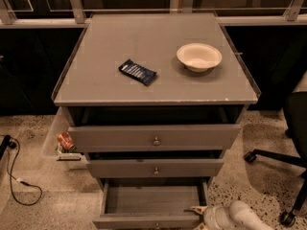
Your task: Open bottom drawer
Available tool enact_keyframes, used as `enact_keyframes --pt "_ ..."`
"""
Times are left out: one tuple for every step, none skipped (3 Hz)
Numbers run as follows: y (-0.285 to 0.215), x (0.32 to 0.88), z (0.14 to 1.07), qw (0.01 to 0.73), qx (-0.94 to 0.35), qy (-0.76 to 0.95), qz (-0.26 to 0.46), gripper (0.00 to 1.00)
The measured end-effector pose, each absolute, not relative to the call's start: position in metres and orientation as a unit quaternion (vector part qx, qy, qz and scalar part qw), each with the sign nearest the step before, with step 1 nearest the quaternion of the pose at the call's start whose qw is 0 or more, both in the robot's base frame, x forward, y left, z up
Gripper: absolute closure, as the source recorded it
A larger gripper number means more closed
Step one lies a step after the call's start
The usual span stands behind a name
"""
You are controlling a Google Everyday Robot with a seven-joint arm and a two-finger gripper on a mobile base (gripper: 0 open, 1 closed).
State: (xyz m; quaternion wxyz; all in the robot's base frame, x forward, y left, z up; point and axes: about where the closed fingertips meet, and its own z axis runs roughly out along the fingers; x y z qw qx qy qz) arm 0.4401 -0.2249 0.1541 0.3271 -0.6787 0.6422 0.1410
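We see the bottom drawer (149,200) pulled out at the foot of the cabinet (153,87), its plain gray inside showing. Our gripper (197,211) sits at the drawer's front right corner. It is spread open.

The gripper (195,210) sits low at the near right of the scene, pointing left and tilted downward. Behind it the white arm (242,217) runs off to the right and nearer. Its rounded wrist section joins the gripper, and the rest is cut off at the bottom edge of the view.
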Motion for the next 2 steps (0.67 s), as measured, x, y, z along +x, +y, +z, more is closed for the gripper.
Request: enact_keyframes --pt "-0.2249 0.4401 0.1541 0.327 -0.679 0.642 0.141 0.0" --pt "-0.2249 0.44 0.1541 0.327 -0.679 0.642 0.141 0.0"
